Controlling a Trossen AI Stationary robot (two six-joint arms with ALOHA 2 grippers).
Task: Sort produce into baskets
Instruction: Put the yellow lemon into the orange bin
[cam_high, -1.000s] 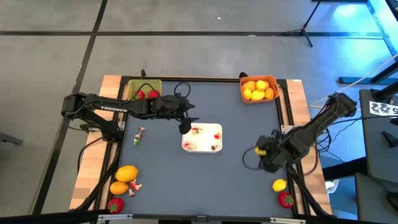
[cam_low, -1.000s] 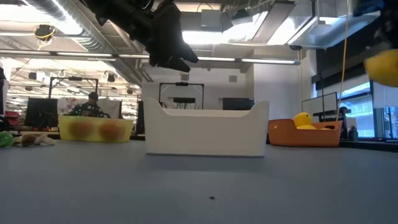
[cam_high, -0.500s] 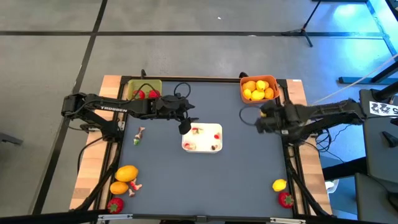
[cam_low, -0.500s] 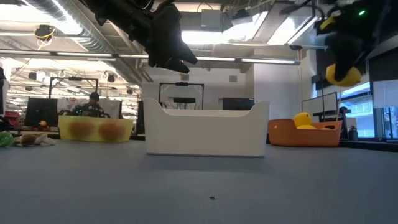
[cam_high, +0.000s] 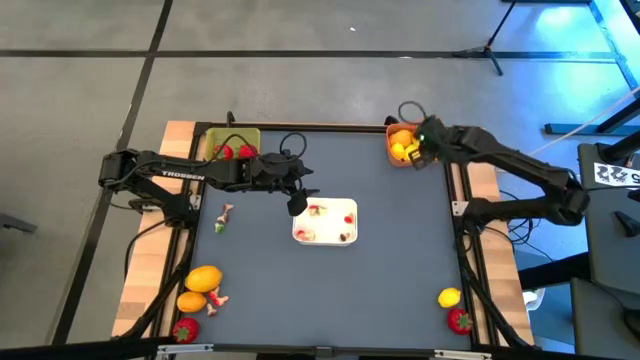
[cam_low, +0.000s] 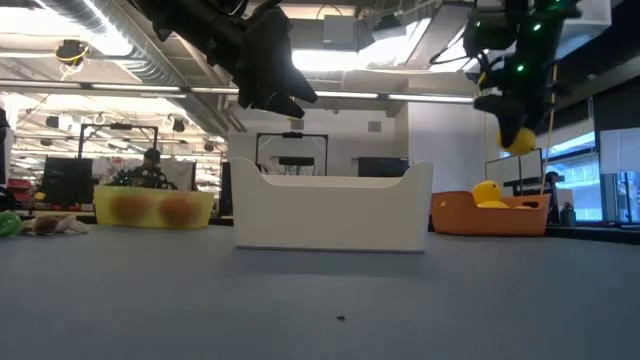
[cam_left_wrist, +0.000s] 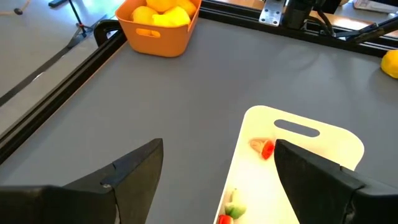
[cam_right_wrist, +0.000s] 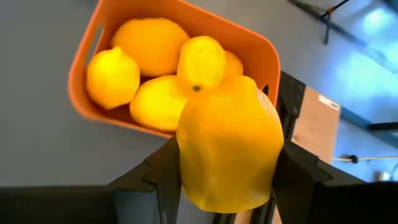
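One lemon (cam_right_wrist: 227, 143) (gripped) over orange basket (cam_right_wrist: 93, 43)

Your orange plastic square basket (cam_high: 404, 152) at the far right corner, heaped with yellow lemons, one smooth yellow toy lemon (cam_right_wrist: 229, 143) clamped in the right gripper (cam_high: 424, 147) above it, yellow-green square basket (cam_high: 232, 141) far left holding red strawberries (cam_high: 236, 152), loose lemon (cam_high: 450, 297) and strawberry (cam_high: 459, 321) near right, orange and yellow fruits (cam_high: 198, 286) near left.
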